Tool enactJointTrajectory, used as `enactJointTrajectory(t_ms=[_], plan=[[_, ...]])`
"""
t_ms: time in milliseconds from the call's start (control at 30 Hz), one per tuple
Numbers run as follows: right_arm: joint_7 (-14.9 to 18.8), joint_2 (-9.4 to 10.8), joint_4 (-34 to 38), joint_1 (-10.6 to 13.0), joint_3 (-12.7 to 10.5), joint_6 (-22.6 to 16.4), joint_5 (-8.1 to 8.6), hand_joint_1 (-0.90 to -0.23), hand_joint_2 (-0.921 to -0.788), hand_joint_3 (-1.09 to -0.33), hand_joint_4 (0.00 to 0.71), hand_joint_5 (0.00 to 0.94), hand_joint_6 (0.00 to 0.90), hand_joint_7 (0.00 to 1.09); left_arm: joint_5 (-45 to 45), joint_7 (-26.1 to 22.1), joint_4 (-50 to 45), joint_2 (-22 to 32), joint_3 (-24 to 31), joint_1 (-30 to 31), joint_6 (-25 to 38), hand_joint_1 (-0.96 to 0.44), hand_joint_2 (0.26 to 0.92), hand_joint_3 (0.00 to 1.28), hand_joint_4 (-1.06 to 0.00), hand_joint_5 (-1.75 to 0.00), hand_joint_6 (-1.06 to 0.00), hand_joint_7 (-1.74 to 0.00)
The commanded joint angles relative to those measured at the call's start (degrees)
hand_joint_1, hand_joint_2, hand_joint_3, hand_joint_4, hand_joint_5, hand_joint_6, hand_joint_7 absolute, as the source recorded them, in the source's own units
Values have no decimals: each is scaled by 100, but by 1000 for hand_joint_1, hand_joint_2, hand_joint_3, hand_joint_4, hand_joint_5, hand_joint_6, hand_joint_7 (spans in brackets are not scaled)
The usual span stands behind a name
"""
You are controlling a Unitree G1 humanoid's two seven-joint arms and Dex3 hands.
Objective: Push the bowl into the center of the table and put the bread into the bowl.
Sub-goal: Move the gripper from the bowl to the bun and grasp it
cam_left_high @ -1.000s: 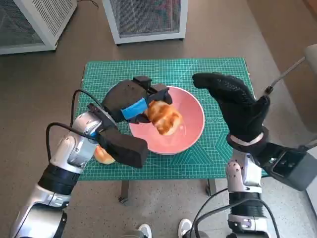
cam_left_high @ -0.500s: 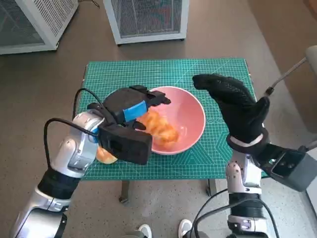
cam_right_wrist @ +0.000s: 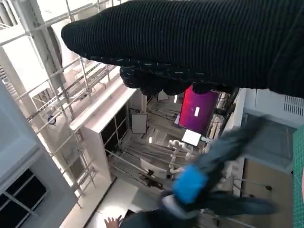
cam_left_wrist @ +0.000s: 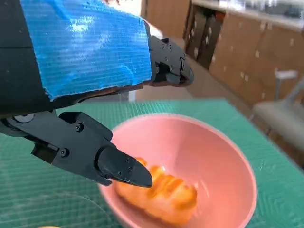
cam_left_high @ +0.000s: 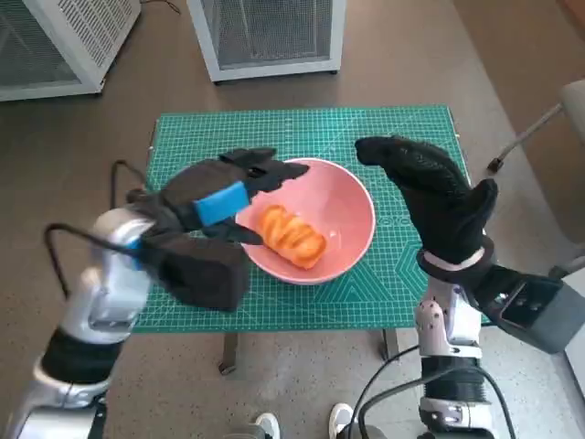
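1. One bread roll point(cam_left_high: 292, 236) lies inside the pink bowl point(cam_left_high: 352, 197); you can see it resting on the bowl's floor, toward the side nearest the robot's left hand, touching nothing but the bowl.
2. Your bowl sits on the green cutting mat point(cam_left_high: 384, 128) that covers the small table, roughly in the middle of the mat, with mat showing on every side of it.
3. Your left hand point(cam_left_high: 215, 197), black with blue tape across its back, hovers over the bowl's left rim. Its fingers are spread apart and hold nothing; the left wrist view shows one fingertip point(cam_left_wrist: 126, 172) just above the near end of the roll and the others point(cam_left_wrist: 171, 66) reaching out over the far rim.
4. You can see in that same wrist view that the roll is golden and ridged, lying lengthwise across the bowl's bottom.
5. Your right hand point(cam_left_high: 434, 197), in the black knitted glove, is raised beside the bowl's right rim, apart from it. In the head view the glove looks flat and extended, with nothing in it.
6. The right wrist view gives you the glove as a dark band, with the room, the blurred left hand and its blue tape point(cam_right_wrist: 190, 185) beyond.
7. White mesh-fronted cabinets point(cam_left_high: 265, 32) stand on the floor past the table's far edge.
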Motion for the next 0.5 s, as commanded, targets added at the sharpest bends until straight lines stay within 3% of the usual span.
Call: enactJointTrajectory(t_ms=[33, 200, 500], plan=[[20, -8, 26, 95, 1, 55, -7, -531, -921, -581, 326, 3, -1, 639, -196, -187, -779, 338, 473, 209, 308, -394, 844, 0, -132, -15, -253, -131], [30, -33, 5, 90, -5, 87, 9, -531, -921, -580, 325, 3, -1, 639, -111, -424, -1657, 741, 972, 660, 857, -366, 815, 0, -151, -18, -256, -123], [19, -24, -50, 101, 22, 144, 1, -531, -921, -581, 325, 3, -1, 639, -280, -670, -2135, 1200, 1504, 1443, 1165, -226, 732, 2, -150, -6, -251, -96]])
